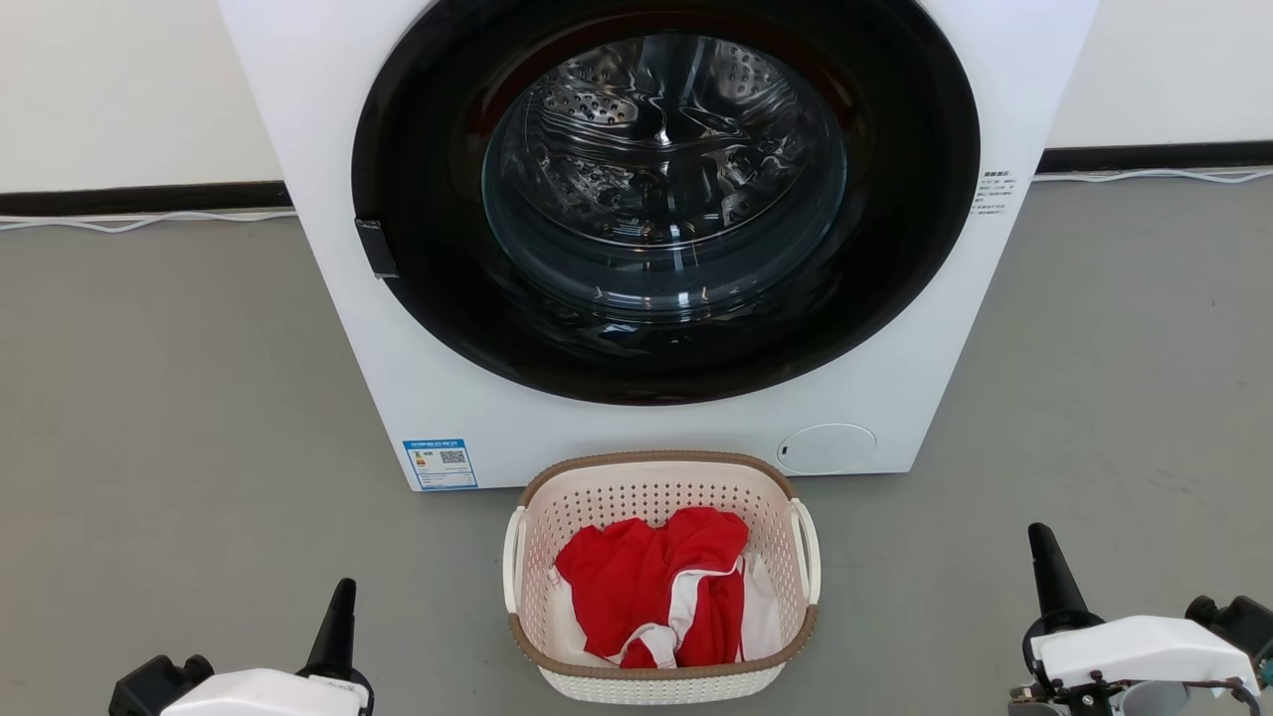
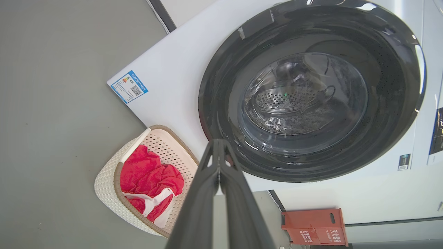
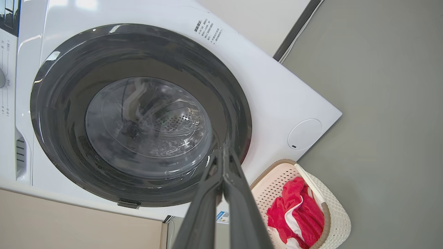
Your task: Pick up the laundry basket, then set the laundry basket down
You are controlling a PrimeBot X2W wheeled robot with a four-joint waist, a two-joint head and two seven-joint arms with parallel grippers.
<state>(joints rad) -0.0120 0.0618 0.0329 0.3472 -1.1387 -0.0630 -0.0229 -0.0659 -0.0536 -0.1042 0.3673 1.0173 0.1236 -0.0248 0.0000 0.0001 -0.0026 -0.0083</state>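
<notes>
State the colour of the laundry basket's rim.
Brown, woven-look band around the cream laundry basket; the head view shows it best.

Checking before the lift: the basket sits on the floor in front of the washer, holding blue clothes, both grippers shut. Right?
Not quite: the clothes are red and white, not blue; the head view shows it. The laundry basket does sit on the floor before the washer, left gripper and right gripper shut.
</notes>
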